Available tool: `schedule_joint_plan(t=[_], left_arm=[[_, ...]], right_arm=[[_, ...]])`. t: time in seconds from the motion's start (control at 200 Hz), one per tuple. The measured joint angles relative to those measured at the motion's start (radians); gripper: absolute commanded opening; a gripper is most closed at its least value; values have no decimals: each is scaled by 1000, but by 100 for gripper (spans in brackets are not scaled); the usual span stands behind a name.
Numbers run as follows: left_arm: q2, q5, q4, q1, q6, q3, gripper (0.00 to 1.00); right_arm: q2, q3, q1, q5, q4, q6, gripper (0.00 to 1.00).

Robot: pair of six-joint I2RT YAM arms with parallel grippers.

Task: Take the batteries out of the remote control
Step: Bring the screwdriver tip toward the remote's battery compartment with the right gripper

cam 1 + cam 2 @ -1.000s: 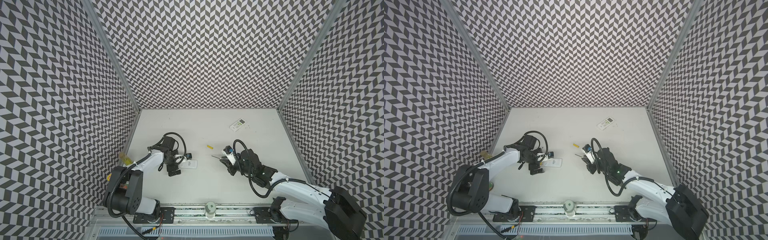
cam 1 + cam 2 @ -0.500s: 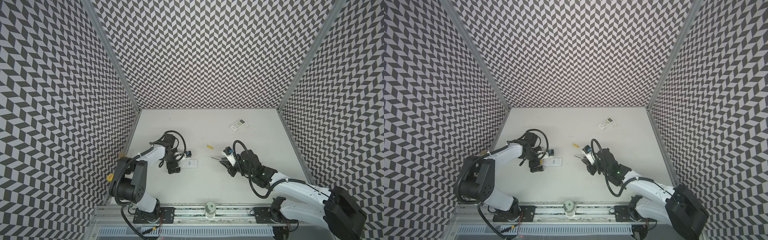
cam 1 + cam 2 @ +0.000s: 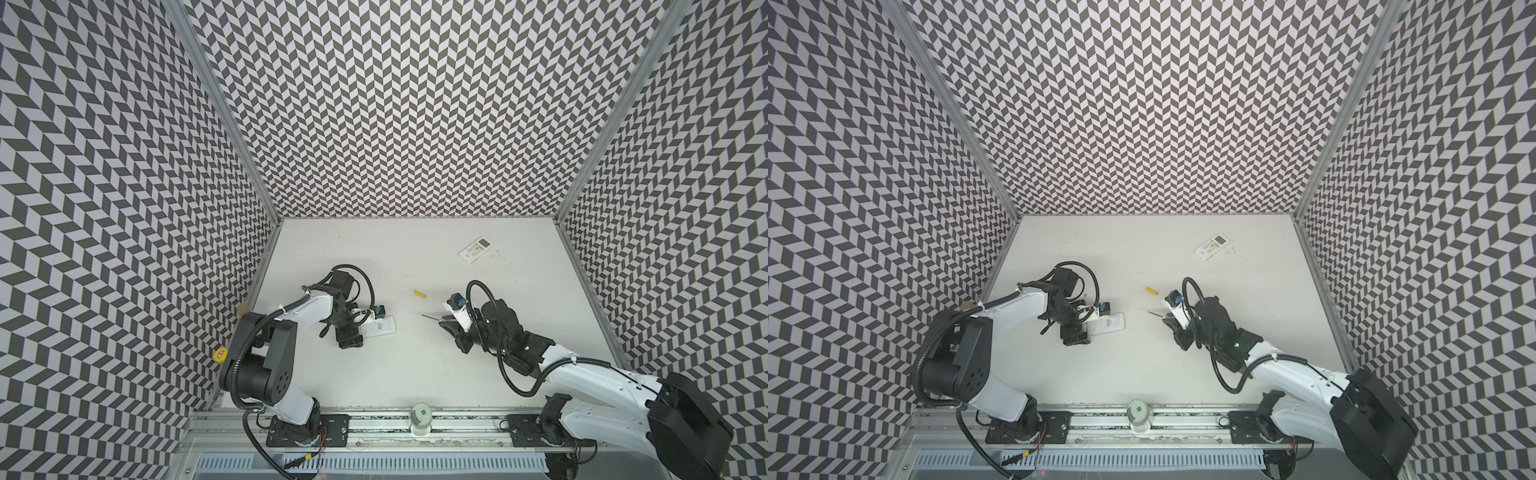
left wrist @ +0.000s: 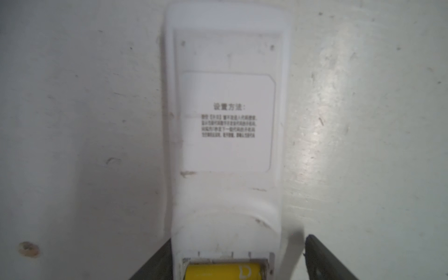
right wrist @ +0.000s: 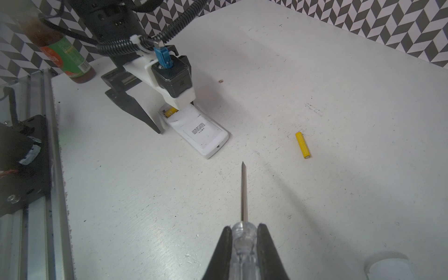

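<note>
The left pincer (image 4: pixel 237 241) is standing with its jaws apart, straddling the battery end of a white remote (image 4: pixel 228 121) that is lying face down on the table (image 4: pixel 72 97). One dark finger (image 4: pixel 155 264) is sitting right against the side of the remote, while the other finger (image 4: pixel 324 259) is standing off from it with a strip of table showing between. Between the two fingers the compartment is lying uncovered, and one yellow battery (image 4: pixel 223 272) is resting inside it, crosswise to the remote. The rest of the remote, with its printed label, is stretching away from the fingertips.

The right pincer (image 5: pixel 243 228) is clamping the clear handle of a screwdriver (image 5: pixel 244 194), jaws pressed to both sides of it. The thin shaft is pointing out ahead of the jaws toward the left pincer, its tip stopping short of the remote. I cannot tell whether the tip is touching the table. A second yellow battery (image 5: pixel 302 145) is lying loose on the table, ahead of this pincer and a little to one side of the shaft; in both top views it is showing between the two pincers, nearer the right one (image 3: pixel 420 294).

Well beyond the right pincer, toward the back wall, another white remote (image 3: pixel 478 249) is lying face up. Behind the left pincer, at the table's edge, a brown bottle (image 5: pixel 65 55) is standing upright
</note>
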State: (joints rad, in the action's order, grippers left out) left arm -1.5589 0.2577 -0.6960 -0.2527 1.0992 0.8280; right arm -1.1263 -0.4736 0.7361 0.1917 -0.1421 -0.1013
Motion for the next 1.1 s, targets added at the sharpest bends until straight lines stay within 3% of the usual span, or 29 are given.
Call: schedule_joint_plan(t=[0.521, 0.646, 0.766, 1.102], left_arm=[[84, -54, 67, -10, -87, -81, 63], [86, -65, 86, -10, -106, -82, 56], [87, -64, 96, -10, -108, -82, 42], [88, -23, 129, -38, -116, -82, 33]], right_arm=[[0, 0, -6, 7, 6, 15, 0], [0, 0, -6, 7, 7, 16, 0], [0, 0, -6, 7, 7, 16, 0], [12, 0, -31, 26, 8, 53, 0]])
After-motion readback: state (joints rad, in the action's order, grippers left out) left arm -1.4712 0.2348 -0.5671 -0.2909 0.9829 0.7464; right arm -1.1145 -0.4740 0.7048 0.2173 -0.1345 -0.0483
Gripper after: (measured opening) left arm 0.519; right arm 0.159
